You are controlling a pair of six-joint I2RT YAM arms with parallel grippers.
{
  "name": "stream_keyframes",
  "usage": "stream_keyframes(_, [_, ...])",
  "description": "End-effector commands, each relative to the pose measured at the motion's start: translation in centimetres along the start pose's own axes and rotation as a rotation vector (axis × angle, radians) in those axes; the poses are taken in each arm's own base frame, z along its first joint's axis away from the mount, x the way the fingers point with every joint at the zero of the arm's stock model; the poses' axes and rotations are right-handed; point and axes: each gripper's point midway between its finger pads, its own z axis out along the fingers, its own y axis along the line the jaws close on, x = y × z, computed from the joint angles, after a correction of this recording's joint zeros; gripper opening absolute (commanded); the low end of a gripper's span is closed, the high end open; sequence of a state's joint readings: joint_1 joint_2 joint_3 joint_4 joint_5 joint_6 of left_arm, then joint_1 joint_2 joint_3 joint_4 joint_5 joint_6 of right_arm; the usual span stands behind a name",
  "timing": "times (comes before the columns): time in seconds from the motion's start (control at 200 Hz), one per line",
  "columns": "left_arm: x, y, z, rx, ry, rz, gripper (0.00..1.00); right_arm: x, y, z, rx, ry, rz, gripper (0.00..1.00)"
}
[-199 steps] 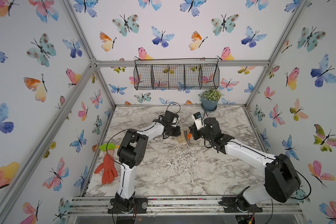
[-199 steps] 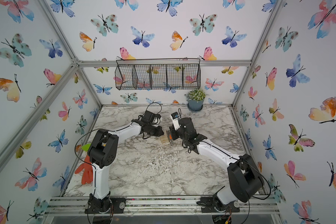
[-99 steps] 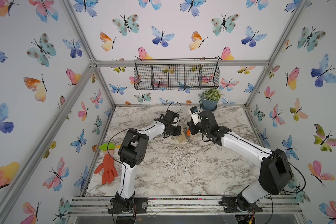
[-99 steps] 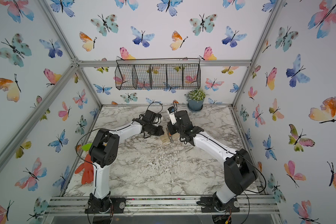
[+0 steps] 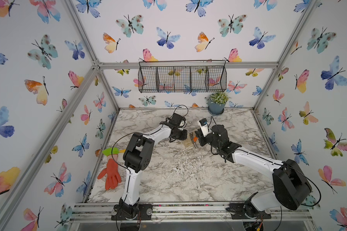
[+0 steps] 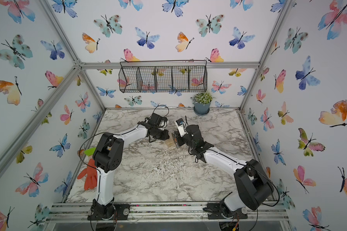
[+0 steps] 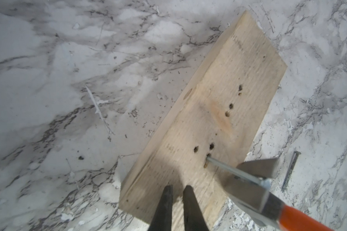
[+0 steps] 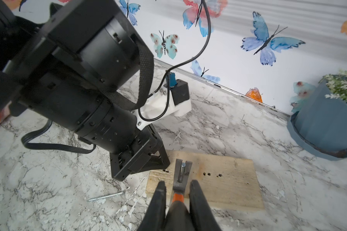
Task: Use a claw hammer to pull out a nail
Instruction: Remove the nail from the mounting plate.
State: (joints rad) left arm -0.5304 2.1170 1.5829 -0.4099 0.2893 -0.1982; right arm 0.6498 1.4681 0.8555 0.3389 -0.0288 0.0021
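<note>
A pale wooden board (image 7: 218, 96) with several nail holes lies on the marble table (image 5: 188, 180). My left gripper (image 7: 178, 187) is shut and empty, its tips pressing down on the board's near end. My right gripper (image 8: 178, 185) is shut on the claw hammer (image 8: 180, 181), holding its black handle just behind the orange neck. The steel forked claw (image 7: 256, 166) is hooked under the head of the nail (image 7: 234, 170). The nail leans out of its hole with most of its shank bare. In both top views the grippers meet over the board (image 5: 187, 143) (image 6: 169, 143).
A loose nail (image 7: 289, 172) (image 8: 105, 197) lies on the table beside the board. A blue plant pot (image 5: 216, 106) stands at the back. An orange glove (image 5: 111, 176) lies at the left edge. A wire basket (image 5: 181, 79) hangs on the back wall.
My right wrist rocked toward the back wall with the hammer, then swung back to about where it was. The left gripper stayed pressed on the board.
</note>
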Motion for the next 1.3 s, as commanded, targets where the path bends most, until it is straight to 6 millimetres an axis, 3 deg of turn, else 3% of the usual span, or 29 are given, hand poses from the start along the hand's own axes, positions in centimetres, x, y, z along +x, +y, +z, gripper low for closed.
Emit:
stream_keyframes(0.0, [8.8,3.3,3.8,-0.115,0.295,-0.053,0.14,-2.6,2.2,-0.8,-0.087,-0.124,-0.01,0.03])
stream_keyframes(0.756, [11.3,5.1,5.4,-0.183,0.417,-0.067,0.07,-0.6,2.1,-1.6,-0.003,-0.187,-0.041,0.03])
stream_keyframes(1.296, [14.6,6.9,7.1,-0.216,0.529,-0.112,0.08,-1.1,2.5,-3.0,0.023,-0.254,-0.026,0.03])
